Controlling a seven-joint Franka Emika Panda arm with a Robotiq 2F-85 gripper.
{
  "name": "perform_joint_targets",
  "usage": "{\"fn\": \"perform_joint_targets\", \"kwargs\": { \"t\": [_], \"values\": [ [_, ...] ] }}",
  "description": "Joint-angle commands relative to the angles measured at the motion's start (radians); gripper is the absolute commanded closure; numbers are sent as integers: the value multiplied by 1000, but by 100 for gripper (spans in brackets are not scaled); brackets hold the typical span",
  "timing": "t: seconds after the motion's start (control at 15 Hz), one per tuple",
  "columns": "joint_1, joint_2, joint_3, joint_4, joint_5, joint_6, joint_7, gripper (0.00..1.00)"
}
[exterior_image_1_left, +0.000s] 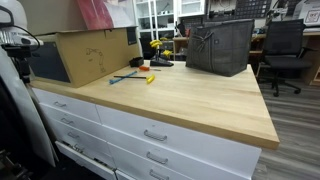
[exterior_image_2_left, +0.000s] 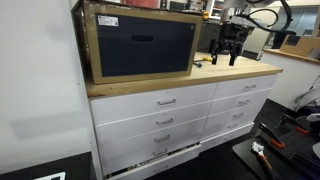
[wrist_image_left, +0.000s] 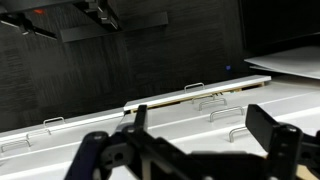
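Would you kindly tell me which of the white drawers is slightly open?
The bottom drawer under the cardboard box; its front juts out, the others sit flush.

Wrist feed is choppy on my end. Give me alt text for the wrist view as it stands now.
The open gripper spans the bottom of the picture, its two dark fingers spread wide with nothing between them. Beyond them run white drawer fronts with metal handles, and one drawer seems slightly ajar. The top of the picture is dark.
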Motion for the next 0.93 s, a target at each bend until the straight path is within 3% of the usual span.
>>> {"fn": "perform_joint_targets", "kwargs": {
  "t": [0.0,0.87],
  "values": [
    [24,65,-2,-26,-27,44,-11,0],
    [102,382,-53,-69,-146,340,42,0]
  ]
}}
